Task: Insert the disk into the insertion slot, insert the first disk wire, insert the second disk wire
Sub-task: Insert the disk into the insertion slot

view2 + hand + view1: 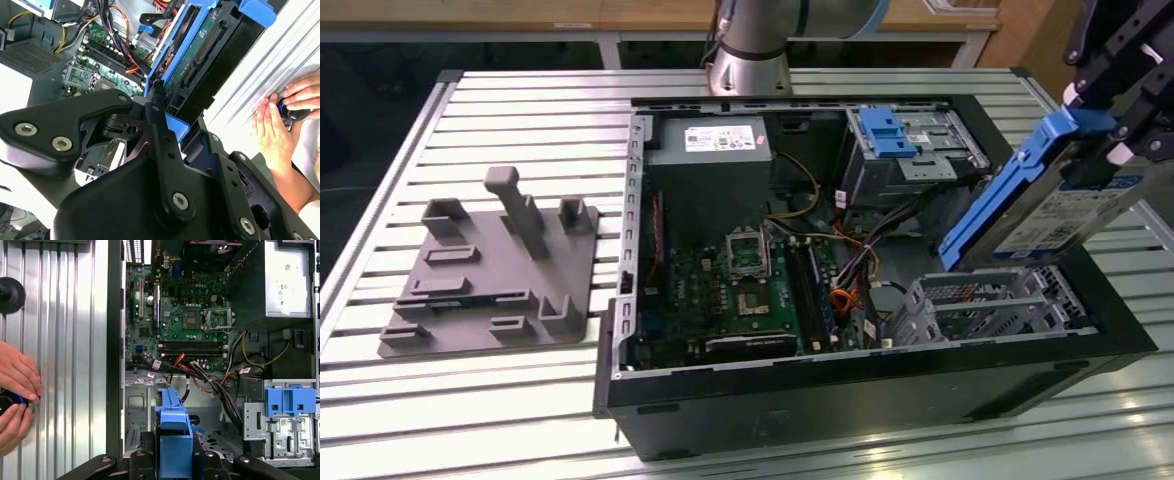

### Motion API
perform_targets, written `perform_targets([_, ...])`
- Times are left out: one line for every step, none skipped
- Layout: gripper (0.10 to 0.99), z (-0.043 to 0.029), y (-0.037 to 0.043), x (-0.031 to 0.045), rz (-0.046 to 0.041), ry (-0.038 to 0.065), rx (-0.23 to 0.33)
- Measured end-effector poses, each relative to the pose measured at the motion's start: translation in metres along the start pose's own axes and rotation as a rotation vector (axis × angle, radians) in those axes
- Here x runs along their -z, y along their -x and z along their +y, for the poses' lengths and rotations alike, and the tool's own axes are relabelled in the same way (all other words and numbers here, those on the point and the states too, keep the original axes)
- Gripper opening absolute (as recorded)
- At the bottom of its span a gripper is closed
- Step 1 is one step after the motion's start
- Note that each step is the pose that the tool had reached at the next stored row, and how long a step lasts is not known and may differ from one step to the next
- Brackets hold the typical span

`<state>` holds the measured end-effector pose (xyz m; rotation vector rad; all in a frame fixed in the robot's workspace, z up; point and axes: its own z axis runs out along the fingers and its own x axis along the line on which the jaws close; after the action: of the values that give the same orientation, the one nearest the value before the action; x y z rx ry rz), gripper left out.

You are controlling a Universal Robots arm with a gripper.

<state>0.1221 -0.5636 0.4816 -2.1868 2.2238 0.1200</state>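
Note:
My gripper (1110, 135) hangs at the exterior view's right, shut on the disk (1067, 215). The disk is a silver drive in a bright blue carrier (1003, 195). It is tilted, with its lower end just above the insertion slot (987, 305), a silver perforated cage in the near right corner of the open computer case. In both wrist views the black fingers (165, 145) clamp the blue carrier (172, 432), and in the second the disk's (200, 55) circuit-board side shows. The slot (137, 407) lies just below the disk. Loose black, red and orange cables (854, 275) lie beside the cage; which are the disk wires I cannot tell.
A taller metal cage with a blue latch (901, 135) stands behind the slot. The motherboard (747, 290) and power supply (714, 150) take up the case's left part. A grey fixture plate (487, 270) sits on the slatted table. A person's hands (17, 390) rest beside the case.

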Motion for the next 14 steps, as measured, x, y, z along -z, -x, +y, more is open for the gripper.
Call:
perform_targets([0.361, -0.0002, 0.0, -0.0005, 0.0, 0.0, 0.0])
perform_targets([0.361, -0.0003, -0.0001, -0.001, 0.0001, 0.0, 0.0])
perform_targets([0.361, -0.0004, -0.0001, -0.0015, 0.0, 0.0, 0.0])
perform_targets([0.361, -0.0006, -0.0002, -0.0022, 0.0, 0.0, 0.0])
perform_targets([0.361, -0.0008, -0.0002, -0.0027, 0.0, 0.0, 0.0])
perform_targets([0.361, -0.001, -0.0002, -0.0033, 0.0001, 0.0, 0.0])
perform_targets([0.361, -0.0011, -0.0003, -0.0039, 0.0001, 0.0, 0.0])
perform_targets([0.361, -0.0013, -0.0003, -0.0045, 0.0001, 0.0, 0.0])
perform_targets([0.361, -0.0013, -0.0004, -0.0051, 0.0002, 0.0, 0.0])
perform_targets([0.361, -0.0014, -0.0004, -0.0057, 0.0003, 0.0, 0.0])
perform_targets([0.361, -0.0015, -0.0004, -0.0064, 0.0003, 0.0, 0.0])
perform_targets([0.361, -0.0015, -0.0005, -0.007, 0.0004, 0.0, 0.0])
perform_targets([0.361, -0.0016, -0.0005, -0.0076, 0.0007, 0.0, 0.0])
perform_targets([0.361, -0.0016, -0.0006, -0.0079, 0.001, 0.0, 0.0])
